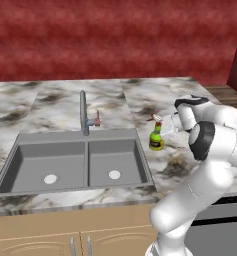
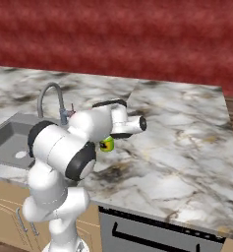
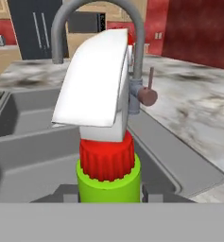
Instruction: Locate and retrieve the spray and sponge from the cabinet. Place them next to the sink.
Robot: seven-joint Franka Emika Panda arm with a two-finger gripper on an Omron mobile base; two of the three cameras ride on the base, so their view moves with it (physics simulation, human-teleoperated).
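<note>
Spray: green bottle (image 1: 156, 140) standing upright on the marble counter, just right of the sink's right rim; red neck and white trigger head above it.
Spray, close up: in the hand view the bottle (image 3: 108, 156) fills the centre, green shoulder, ribbed red collar, white trigger housing on top.
Label: yellow band low on the bottle (image 2: 107, 144); any writing on it is too small to read, and no brand can be made out.
Gripper: reaches the bottle from the right at neck height (image 1: 166, 129); the jaws are closed in around the spray, with grey finger tips showing just either side of the green shoulder in the hand view.
Arm: white with dark joints, rising from the base and bent over the counter's front edge toward the bottle.
Sink: grey double basin (image 1: 20, 150) set into the counter, one round drain in each half, just beside the spray.
Faucet: tall thin steel arch (image 1: 83, 112) at the back rim of the sink, small red lever on its right side.
Counter: grey-brown veined marble (image 2: 187, 138), bare to the right of the bottle.
Wall: dark red (image 1: 115, 40) behind the counter.
Base cabinets: tan fronts (image 1: 65, 230) with metal handles under the sink.
</note>
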